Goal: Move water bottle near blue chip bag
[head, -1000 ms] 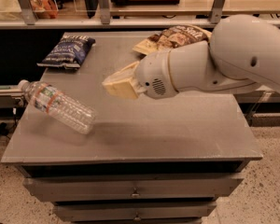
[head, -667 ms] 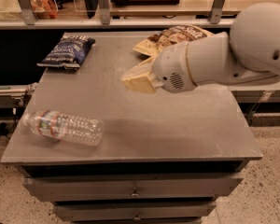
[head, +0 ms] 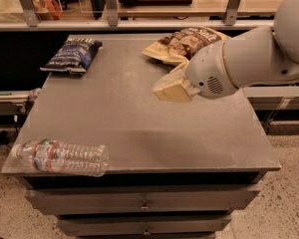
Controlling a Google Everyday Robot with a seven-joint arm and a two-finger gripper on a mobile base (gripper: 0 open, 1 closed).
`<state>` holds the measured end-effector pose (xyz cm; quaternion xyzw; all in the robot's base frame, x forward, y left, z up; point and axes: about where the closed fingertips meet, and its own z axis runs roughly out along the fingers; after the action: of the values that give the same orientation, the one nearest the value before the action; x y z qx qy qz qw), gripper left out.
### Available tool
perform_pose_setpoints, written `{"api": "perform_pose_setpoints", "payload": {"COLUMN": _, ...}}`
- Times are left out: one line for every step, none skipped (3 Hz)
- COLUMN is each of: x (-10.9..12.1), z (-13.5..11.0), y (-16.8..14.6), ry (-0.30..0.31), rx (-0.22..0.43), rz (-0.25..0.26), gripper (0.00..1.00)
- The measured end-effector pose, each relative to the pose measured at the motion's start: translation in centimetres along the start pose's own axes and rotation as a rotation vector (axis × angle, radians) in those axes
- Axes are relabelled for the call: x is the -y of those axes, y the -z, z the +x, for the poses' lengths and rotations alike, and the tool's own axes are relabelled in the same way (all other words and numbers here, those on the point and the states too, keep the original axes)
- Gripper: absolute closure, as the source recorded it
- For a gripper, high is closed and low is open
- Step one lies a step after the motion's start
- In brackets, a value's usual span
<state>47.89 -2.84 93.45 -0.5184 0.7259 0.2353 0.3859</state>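
The water bottle [head: 61,157] lies on its side at the table's front left corner, cap pointing left over the edge. The blue chip bag [head: 73,54] lies at the far left of the grey table [head: 139,118]. My gripper [head: 172,87] hangs over the table's middle right, in front of the brown chip bag, far from the bottle. It holds nothing.
A brown-and-cream chip bag [head: 185,43] lies at the back right, partly behind my arm [head: 254,59]. A metal rail with glass panels [head: 139,24] runs behind the table. Drawers [head: 144,203] sit under the tabletop.
The bottle has rolled toward the front left corner and now lies parallel to the front edge. My gripper has moved right and back, away from it.
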Motion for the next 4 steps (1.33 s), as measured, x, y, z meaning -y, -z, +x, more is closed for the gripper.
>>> {"api": "perform_pose_setpoints", "payload": {"x": -1.9, "z": 1.6, "y": 0.9, "ry": -0.012, "rx": -0.076, "rz": -0.065, "gripper": 0.14}}
{"api": "perform_pose_setpoints", "payload": {"x": -3.1, "z": 2.7, "y": 1.3, "ry": -0.014, "rx": -0.130, "rz": -0.109, "gripper": 0.00}}
{"api": "perform_pose_setpoints", "payload": {"x": -3.5, "z": 2.9, "y": 2.1, "ry": -0.007, "rx": -0.161, "rz": -0.126, "gripper": 0.00}}
{"api": "perform_pose_setpoints", "payload": {"x": -3.3, "z": 2.3, "y": 4.2, "ry": 0.019, "rx": -0.190, "rz": -0.086, "gripper": 0.00}}
